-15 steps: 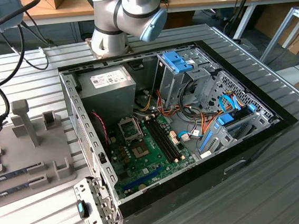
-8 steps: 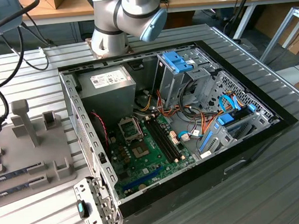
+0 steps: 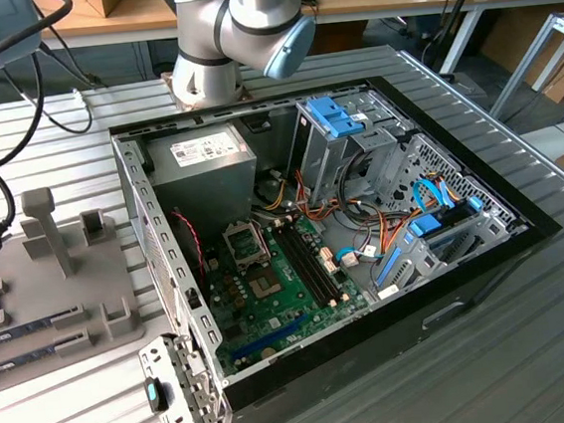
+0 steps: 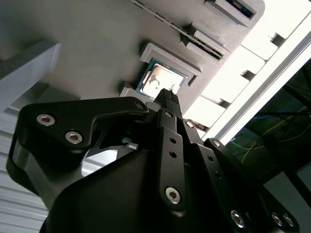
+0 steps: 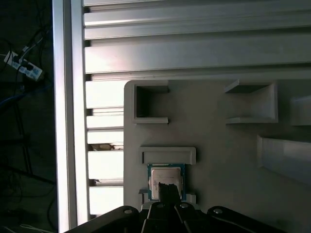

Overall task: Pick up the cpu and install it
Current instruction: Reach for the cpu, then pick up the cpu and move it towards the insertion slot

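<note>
One cpu is seated in a recess of the grey tray, with the gripper poised just above it, its jaws shut. If the descent is misaligned, the cpu could be scraped or tilted.

Print on power-supply label illegible.

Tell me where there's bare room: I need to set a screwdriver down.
Free: the slatted table on the exterior view's right of the case; the tray floor between the cpu and the pockets. Crowded: inside the case, packed with cables and drive cages, and at the cpu, where the gripper hangs.
</note>
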Motion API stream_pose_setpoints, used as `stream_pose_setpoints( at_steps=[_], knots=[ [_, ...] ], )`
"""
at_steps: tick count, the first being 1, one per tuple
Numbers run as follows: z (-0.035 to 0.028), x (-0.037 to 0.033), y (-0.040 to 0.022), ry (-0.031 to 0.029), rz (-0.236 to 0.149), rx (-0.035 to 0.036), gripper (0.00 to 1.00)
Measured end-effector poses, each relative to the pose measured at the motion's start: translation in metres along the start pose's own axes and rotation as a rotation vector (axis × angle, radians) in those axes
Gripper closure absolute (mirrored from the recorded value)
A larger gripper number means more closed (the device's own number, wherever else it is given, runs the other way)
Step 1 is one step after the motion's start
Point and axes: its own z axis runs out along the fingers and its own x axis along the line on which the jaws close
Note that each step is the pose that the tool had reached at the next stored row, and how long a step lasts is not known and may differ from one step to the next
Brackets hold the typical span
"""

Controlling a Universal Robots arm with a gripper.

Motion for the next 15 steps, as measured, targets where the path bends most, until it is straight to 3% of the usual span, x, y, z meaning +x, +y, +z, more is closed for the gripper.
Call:
stream_pose_setpoints(
  at_steps=[4,9,15],
  knots=[
    [0.001,0.0008,0.0,0.0,0.0,0.0,0.89],
    [0.0074,0.0059,-0.0003,0.0002,0.0,0.0001,0.89],
    [0.0081,0.0055,-0.0003,0.0001,0.0,0.0001,0.89]
  ],
)
